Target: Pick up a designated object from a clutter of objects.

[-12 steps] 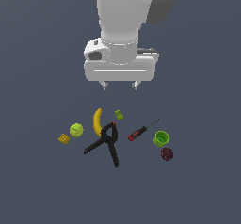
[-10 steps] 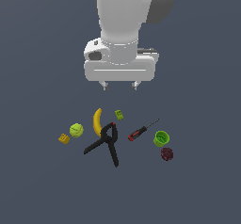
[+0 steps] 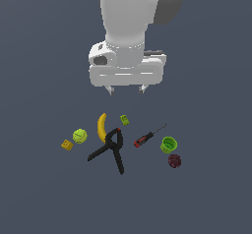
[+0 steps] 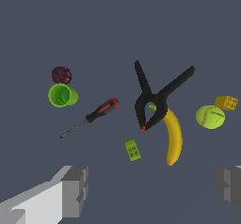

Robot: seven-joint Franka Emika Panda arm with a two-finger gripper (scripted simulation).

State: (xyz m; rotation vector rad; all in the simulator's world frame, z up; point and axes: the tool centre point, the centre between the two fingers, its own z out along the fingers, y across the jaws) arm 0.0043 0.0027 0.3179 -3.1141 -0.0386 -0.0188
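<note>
Dark bare floor — green brick at banana's 2 o'clock, light, rigid; pinch flat sides. Gripper high, fingers spread.

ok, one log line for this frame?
phase: pre-grasp | hand: open, above clutter, empty | target: green brick, untouched, beside banana

- No text, label, brand, number or sign could be read on any object in either the exterior view or the wrist view.
</note>
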